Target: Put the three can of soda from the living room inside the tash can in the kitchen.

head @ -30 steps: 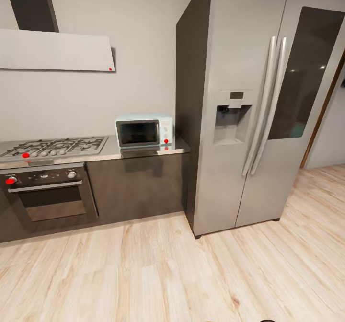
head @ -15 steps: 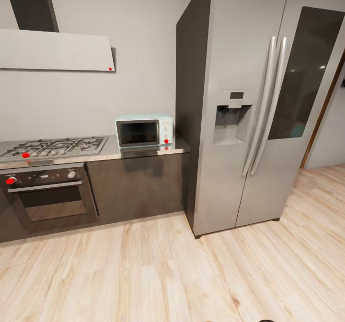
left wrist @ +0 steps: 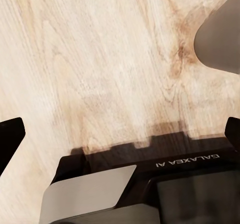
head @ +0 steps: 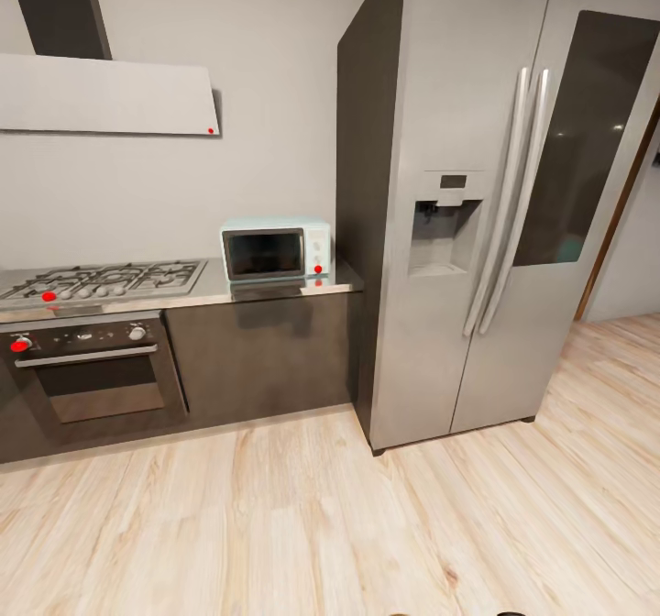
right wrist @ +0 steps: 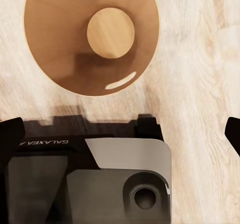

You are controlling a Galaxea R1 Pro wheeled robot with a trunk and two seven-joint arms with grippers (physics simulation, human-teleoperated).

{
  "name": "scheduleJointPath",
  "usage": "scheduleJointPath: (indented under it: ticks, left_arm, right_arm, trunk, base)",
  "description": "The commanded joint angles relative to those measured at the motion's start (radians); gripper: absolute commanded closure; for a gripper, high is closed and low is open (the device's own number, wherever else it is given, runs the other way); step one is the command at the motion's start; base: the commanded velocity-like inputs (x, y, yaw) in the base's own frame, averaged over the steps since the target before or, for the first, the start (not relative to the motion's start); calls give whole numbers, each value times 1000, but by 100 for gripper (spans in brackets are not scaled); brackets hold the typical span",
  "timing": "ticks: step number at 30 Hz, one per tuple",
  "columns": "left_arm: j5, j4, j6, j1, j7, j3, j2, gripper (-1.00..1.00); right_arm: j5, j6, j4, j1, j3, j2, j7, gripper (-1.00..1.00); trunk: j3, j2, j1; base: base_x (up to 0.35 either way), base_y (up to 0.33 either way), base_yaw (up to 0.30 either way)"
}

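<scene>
Robot is in the kitchen, facing a tall brushed-steel fridge w/ twin vertical handles and a door dispenser (head: 477, 213). Beside it a small pale-blue microwave w/ a red knob (head: 275, 251) sits on the grey worktop (head: 275, 288), next to a steel gas hob (head: 105, 280) over a dark built-in oven w/ red knobs (head: 87, 373). A flat pale extractor hood (head: 105, 95) hangs on the wall above. Light wood plank floor (head: 302, 524) runs across the front.

Right wrist view looks straight down into the round tapered bin, tan-brown inside (right wrist: 91, 36), standing on the floor directly under the right hand (right wrist: 120, 134). Inside I see only brown wall and a pale round bottom; no cans in it, none anywhere else in the pics. The right hand's dark fingertips sit far apart at the frame edges w/ nothing between: released, empty. Left hand (left wrist: 120, 136) the same, tips spread wide over bare floor, holding nothing.

Progress, as a judgement: bin located, but nothing seems deposited, so all three cans look left to do, probably meaning a trip to the living room.

Writing: "GALAXEA AI" reads upside-down on the robot's dark body (left wrist: 187, 161) in left wrist view; "GALAXEA" partly legible in right wrist view. No other labels readable.
</scene>
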Motion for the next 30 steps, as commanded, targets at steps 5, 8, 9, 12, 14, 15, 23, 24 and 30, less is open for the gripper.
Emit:
scheduleJointPath:
  ticks: [5, 8, 9, 12, 14, 15, 23, 24, 30]
  left_arm:
    - [0, 0, 0, 0, 0, 0, 0, -100]
    - [0, 0, 0, 0, 0, 0, 0, -100]
    - [0, 0, 0, 0, 0, 0, 0, -100]
    - [0, 0, 0, 0, 0, 0, 0, -100]
    - [0, 0, 0, 0, 0, 0, 0, -100]
    - [0, 0, 0, 0, 0, 0, 0, -100]
    - [0, -1, 0, 0, -1, 0, 0, -100]
    - [0, -1, 0, 0, -1, 0, 0, -100]
    - [0, -4, 0, 0, 1, 0, 0, -100]
  right_arm:
    - [0, 0, 0, 0, 1, 0, 0, -100]
    - [0, 0, 6, 0, 1, 0, 0, -100]
    - [0, 0, 11, 0, 0, 0, 0, -100]
    - [0, -5, 41, 0, -2, -2, 0, -100]
    - [0, -46, 91, 0, -4, -4, -1, -100]
    - [1, -69, 110, -1, -4, -5, -3, -100]
    - [7, -211, 279, -26, -5, -13, -12, -100]
    - [7, -214, 286, -27, -5, -14, -12, -100]
    - [10, -226, 310, -33, -2, -19, -12, -100]
  trunk:
    - [0, 0, 0]
    - [0, 0, 0]
    - [0, 0, 0]
    - [0, 0, 0]
    - [0, 0, 0]
    - [0, 0, 0]
    - [0, 0, 0]
    - [0, 0, 0]
    - [0, 0, 0]
  base:
    - [0, 0, 0]
    - [0, 0, 0]
    - [0, 0, 0]
    - [0, 0, 0]
    - [0, 0, 0]
    - [0, 0, 0]
    - [0, 0, 0]
    - [0, 0, 0]
    - [0, 0, 0]
